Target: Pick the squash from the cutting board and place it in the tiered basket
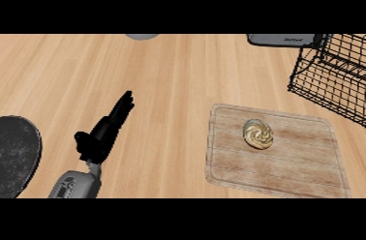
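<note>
A small pale yellow squash [258, 135] with a swirled top lies on the wooden cutting board [286, 171], near the board's upper middle. The black wire tiered basket [330, 74] stands at the right edge, beyond the board's far right corner. My left hand [107, 130] rests over the counter at the lower left, fingers straight and pointing up and to the right, well left of the board and holding nothing. My right hand does not show.
A dark round pan or plate [14, 154] lies at the left edge beside my left forearm. A grey appliance [286, 39] sits at the top right next to the basket. A grey round object [143, 36] peeks in at the top edge.
</note>
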Tool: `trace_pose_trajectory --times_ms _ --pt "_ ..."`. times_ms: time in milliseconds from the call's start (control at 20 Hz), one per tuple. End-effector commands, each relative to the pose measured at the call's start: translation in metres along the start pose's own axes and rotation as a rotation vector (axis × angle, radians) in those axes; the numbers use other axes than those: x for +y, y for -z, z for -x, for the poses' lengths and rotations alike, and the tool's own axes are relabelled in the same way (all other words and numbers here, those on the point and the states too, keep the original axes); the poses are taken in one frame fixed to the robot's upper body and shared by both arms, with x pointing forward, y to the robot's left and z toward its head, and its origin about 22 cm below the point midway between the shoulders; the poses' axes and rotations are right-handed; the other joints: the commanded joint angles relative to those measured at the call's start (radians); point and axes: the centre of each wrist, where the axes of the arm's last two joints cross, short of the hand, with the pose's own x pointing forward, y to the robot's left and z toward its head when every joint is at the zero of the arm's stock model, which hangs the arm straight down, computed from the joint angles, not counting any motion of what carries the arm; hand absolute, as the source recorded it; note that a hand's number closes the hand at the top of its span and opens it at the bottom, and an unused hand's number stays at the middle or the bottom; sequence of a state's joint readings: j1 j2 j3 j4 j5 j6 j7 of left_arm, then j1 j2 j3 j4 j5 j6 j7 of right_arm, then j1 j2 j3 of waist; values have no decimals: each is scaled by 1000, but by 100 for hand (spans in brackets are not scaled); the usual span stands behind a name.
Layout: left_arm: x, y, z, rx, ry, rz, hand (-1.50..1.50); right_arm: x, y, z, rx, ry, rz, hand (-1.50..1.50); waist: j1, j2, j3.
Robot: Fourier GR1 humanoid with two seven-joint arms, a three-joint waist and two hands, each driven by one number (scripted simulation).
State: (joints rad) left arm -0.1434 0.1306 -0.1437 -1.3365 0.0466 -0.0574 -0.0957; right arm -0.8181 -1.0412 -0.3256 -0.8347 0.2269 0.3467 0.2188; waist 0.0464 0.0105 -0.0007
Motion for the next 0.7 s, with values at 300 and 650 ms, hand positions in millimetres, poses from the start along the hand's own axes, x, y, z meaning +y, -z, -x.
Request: trace_pose_trajectory --times_ms 300,650 --pt "1 -18 9 6 1 -5 0 76 43 -46 -4 0 -116 150 -2 -1 1" --pt "12 -5 -3 3 7 2 0 121 57 -42 -15 60 -152 150 -4 1 2"
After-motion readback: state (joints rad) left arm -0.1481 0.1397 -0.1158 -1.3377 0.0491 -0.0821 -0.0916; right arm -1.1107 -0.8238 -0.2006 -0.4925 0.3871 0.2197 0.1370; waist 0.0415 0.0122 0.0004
